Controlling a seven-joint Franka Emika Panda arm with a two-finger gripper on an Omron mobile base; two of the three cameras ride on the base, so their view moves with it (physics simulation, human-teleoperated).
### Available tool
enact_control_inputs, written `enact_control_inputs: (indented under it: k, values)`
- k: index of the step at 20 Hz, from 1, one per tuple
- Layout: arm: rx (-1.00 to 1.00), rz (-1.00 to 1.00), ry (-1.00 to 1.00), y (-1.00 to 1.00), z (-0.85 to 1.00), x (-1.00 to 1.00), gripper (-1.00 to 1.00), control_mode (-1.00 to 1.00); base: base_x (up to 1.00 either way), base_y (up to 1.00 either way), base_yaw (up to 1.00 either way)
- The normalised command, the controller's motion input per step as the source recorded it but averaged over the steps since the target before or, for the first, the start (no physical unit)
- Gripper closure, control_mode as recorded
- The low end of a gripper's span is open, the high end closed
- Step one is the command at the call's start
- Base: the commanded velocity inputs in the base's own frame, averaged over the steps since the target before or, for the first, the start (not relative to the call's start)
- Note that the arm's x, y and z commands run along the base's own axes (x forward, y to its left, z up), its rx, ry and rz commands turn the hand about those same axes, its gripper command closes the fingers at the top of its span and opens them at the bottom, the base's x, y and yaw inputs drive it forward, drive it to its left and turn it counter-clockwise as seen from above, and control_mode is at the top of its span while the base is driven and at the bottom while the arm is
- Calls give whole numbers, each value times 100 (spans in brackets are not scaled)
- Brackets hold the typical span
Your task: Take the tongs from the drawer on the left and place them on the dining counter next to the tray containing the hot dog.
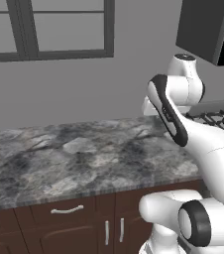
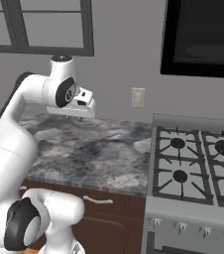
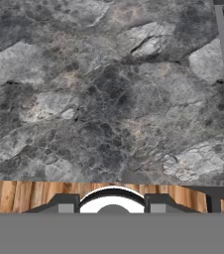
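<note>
**Arm held high over a marbled bench beside the stove**

Nearest the base cameras is the robot's own white arm with dark joints (image 1: 193, 218), its bulky lower links filling the foreground. It rises and folds over a grey-and-white marbled stone bench (image 1: 74, 158). The hand (image 2: 80, 110) hangs above that bench, well clear of the stone and in front of the grey wall. In the hand view two small dark finger tips (image 3: 67, 204) rise at the bottom, standing apart, with marbled stone below them and a strip of orange-brown wood floor at the near edge. Nothing sits between the tips; the hand grips nothing.

Under the bench edge runs dark brown wood cabinetry. A wide, shallow, dark brown wood-fronted drawer (image 1: 64, 212) with a horizontal curved silver bar handle sits closed just beneath the stone, to the left of the arm. Below it are cabinet doors with vertical silver handles (image 1: 107, 232).

To the right stands a grey stove with black burner grates (image 2: 193, 168), touching the bench end. A white wall outlet (image 2: 138, 97) is on the wall behind, and a dark-framed window (image 1: 44, 30) is above the bench.
</note>
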Motion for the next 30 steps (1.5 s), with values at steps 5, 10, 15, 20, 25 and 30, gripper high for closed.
enact_control_inputs:
  k: [5,10,15,20,25,30]
  values:
    - [-16,4,3,27,-12,-12,-100,-100,0,0,0]
    - [-29,22,0,93,-22,-45,-100,-100,0,0,0]
    - [-33,22,2,100,-27,-51,-100,-100,0,0,0]
    - [-36,26,5,100,-46,-46,-100,-100,0,0,0]
    - [-24,30,6,98,-65,-47,-100,-100,0,0,0]
    - [-3,27,0,90,-83,-46,-100,-100,0,0,0]
